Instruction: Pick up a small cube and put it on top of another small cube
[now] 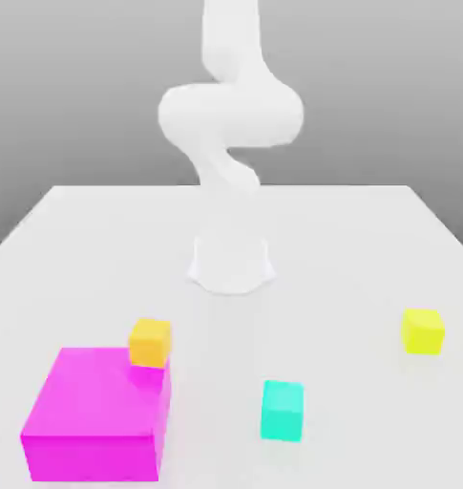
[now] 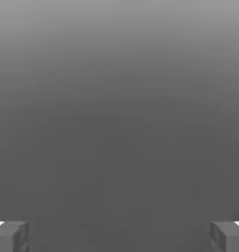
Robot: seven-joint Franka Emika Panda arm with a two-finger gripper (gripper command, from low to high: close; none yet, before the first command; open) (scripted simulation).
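Note:
The small bright yellow cube (image 1: 423, 330) rests on the white table (image 1: 349, 248) at the exterior view's right. An orange cube (image 1: 150, 341) sits at the far corner of a big magenta block (image 1: 99, 413), and a teal cube (image 1: 283, 410) lies near the table's front. The white arm (image 1: 230, 124) rises from its base (image 1: 231, 263) at mid-table and leaves the picture at the top. In the hand view my gripper (image 2: 119, 236) is open: its two grey fingertips (image 2: 12, 236) stand far apart with nothing between them, against plain grey background.
The magenta block is the widest block on the table, at the front of the exterior view's left. The arm's base stands in the middle. Bare tabletop stretches between the teal and yellow cubes.

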